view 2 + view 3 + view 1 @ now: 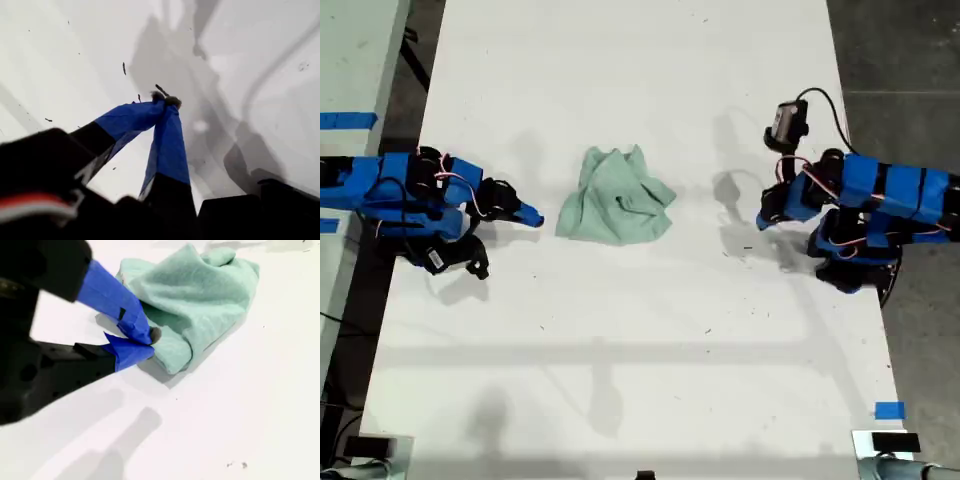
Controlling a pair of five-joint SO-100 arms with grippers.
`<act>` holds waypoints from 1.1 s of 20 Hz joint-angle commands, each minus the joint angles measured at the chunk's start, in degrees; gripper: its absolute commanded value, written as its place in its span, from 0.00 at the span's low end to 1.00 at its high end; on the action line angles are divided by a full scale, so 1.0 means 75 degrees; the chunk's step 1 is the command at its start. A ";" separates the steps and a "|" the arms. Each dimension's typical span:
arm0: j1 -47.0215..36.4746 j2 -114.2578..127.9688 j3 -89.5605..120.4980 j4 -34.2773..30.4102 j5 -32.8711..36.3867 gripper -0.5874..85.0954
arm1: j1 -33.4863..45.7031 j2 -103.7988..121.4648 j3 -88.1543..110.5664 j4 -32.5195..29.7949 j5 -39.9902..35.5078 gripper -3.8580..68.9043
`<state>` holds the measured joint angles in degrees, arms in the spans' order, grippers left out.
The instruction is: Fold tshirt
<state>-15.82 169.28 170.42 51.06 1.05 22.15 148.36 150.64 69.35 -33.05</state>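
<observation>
The tshirt (618,198) is a crumpled pale mint-green heap at the middle of the white table (640,350). My second gripper (534,218) comes in from the exterior view's left, shut, its blue tips a short way from the heap's near edge and holding nothing. In the second wrist view those tips (147,344) sit just beside a low corner of the tshirt (200,295). My first gripper (763,218) is at the exterior view's right, well apart from the cloth. It is shut (166,101) over bare table, and the first wrist view shows no cloth.
The table's long edges run close behind both arm bases in the exterior view. A blue tape mark (889,410) lies at the exterior view's lower right corner. Another blue tape strip (345,120) is on a side surface at its left.
</observation>
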 commanded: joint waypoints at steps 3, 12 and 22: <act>0.0176 0.3328 0.1664 0.0609 -0.0398 0.01 | -0.0445 0.0539 0.1020 -0.0844 0.0492 0.03; 0.0047 0.3902 0.1687 0.0879 -0.0363 0.01 | -0.0973 -0.6645 -0.6504 -0.1066 -0.1102 0.03; -0.0141 0.4816 0.1711 0.1184 -0.0234 0.02 | -0.1148 -1.0605 -1.1613 -0.0844 -0.1992 0.03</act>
<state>-16.08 199.78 182.64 59.85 -1.23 15.12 71.37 72.51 62.31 -47.20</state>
